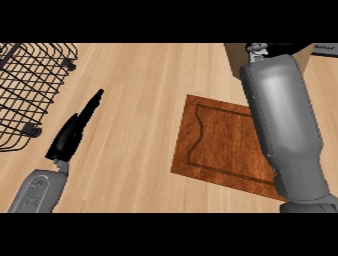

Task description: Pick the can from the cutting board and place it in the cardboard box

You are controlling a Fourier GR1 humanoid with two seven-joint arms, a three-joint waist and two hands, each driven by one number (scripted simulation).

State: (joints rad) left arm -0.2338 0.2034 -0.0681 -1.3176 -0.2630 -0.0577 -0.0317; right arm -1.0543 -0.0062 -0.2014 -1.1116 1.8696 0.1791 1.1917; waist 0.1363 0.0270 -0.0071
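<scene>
Head view: wire basket, then the left hand, fingers straight, holding nothing. The cutting board shows no can. The right forearm reaches to the cardboard box, hiding the right hand, so its state and the can's place cannot be told. Release best comes low, inside the walls.
</scene>
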